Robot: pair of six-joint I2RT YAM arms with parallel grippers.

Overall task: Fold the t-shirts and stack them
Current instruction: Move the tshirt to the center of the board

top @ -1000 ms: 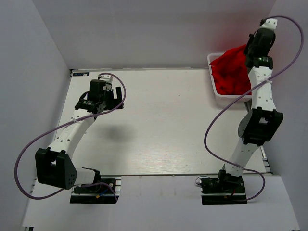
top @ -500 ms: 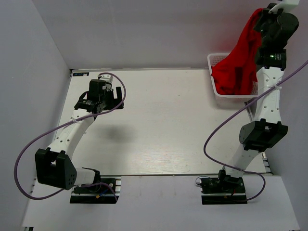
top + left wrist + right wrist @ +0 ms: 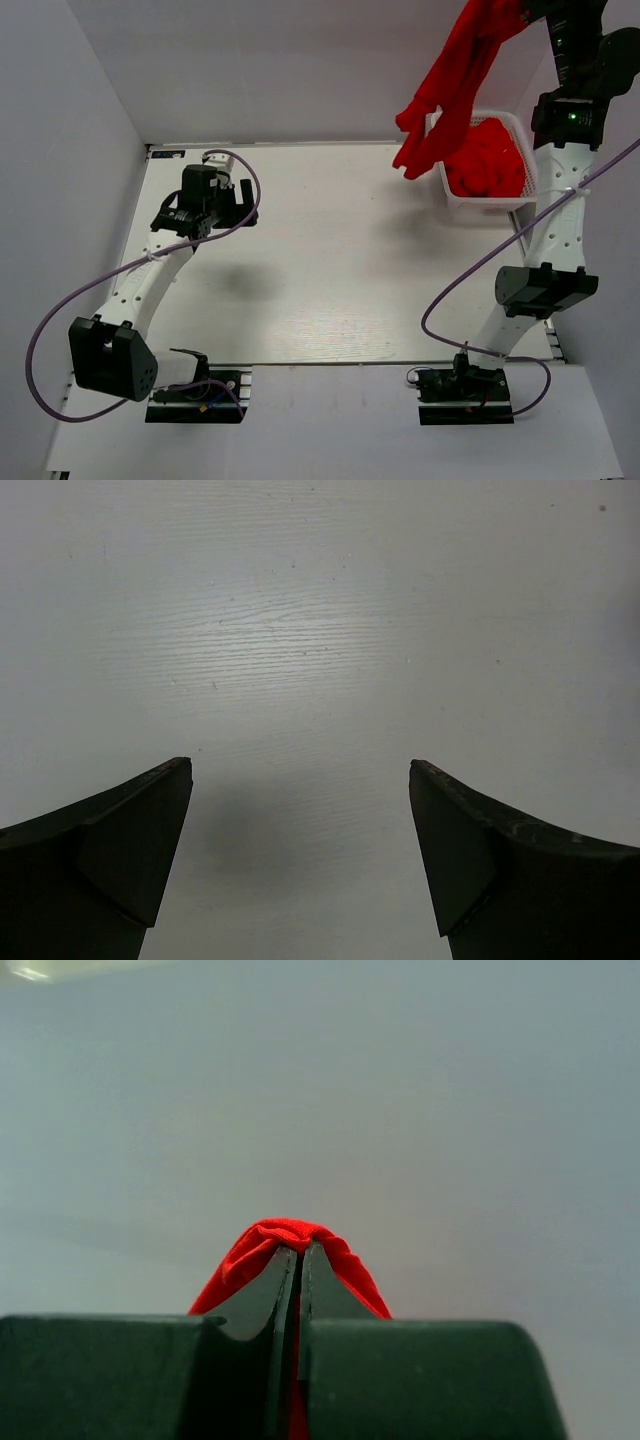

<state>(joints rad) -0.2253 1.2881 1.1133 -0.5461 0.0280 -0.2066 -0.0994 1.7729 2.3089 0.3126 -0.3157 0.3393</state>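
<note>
White tabletop (image 3: 330, 260), far right corner: my right hand (image 3: 299, 1253) is clamped on a t-shirt (image 3: 450, 80), hanging limp, soft, light; I would regrip at the shoulders. Fingers of my left hand (image 3: 300, 770) stand apart, empty.

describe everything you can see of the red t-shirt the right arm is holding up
The t-shirt is plain bright red soft cloth, bunched into a long crumpled strip, so sleeves and collar cannot be told apart. It hangs in the air at the far right, slanting down and left, its lower end dangling above the table beside the white mesh basket. A fold at its top is pinched in the right arm's shut jaws; nothing else seems to touch it.
</note>
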